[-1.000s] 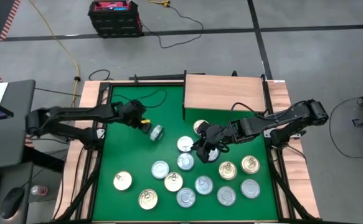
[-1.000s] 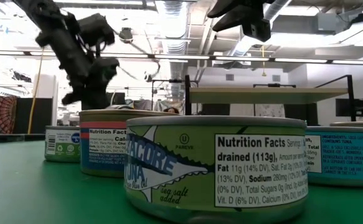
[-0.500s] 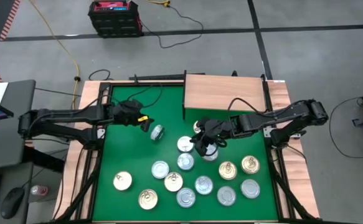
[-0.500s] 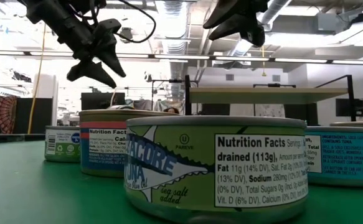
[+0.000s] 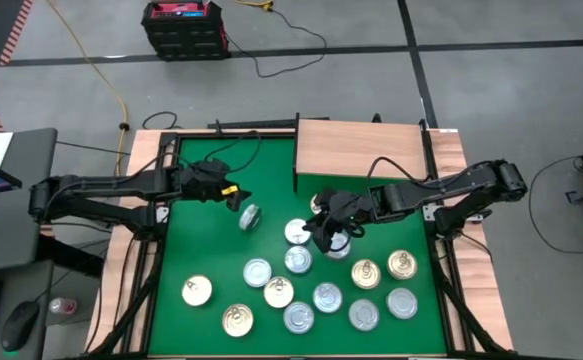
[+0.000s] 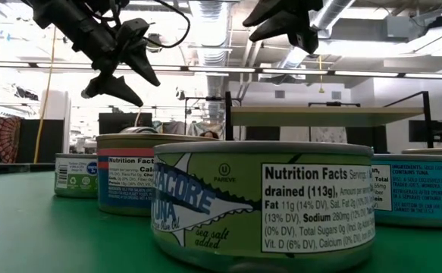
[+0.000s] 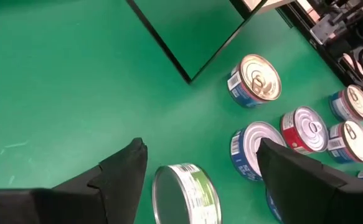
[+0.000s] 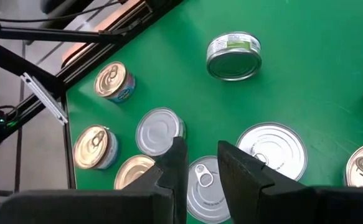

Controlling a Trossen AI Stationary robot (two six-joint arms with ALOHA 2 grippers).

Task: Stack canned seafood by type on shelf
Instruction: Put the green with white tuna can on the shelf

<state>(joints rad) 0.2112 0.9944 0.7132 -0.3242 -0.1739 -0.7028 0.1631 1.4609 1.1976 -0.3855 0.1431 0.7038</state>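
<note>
Several round canned-seafood tins stand flat on the green mat [image 5: 211,250]. The light-wood shelf [image 5: 359,150] is at the far right and its top is bare. My left gripper [image 7: 200,163] hangs open above the mat's left half [image 5: 235,194]. A green-labelled tin [image 7: 184,194] sits just past its fingers, untouched. That tin [image 5: 250,215] is tipped up on its rim, its silver face turned toward the right arm. My right gripper [image 8: 201,149] hovers over the tins by the shelf's near corner [image 5: 321,227]. Its fingers are a narrow gap apart with nothing between them.
Most tins crowd the mat's near right half, among them a silver-lidded one [image 8: 203,180] below my right gripper and a gold-lidded one [image 7: 256,78] by the shelf's black leg. Bare mat lies to the far left [image 5: 196,160]. A raised wooden border [image 5: 141,260] frames the table.
My left gripper has risen, drawn back a little toward the table's left edge, and opened from shut to wide. The green-labelled tin stays on the mat about where it was, clear of the fingers.
</note>
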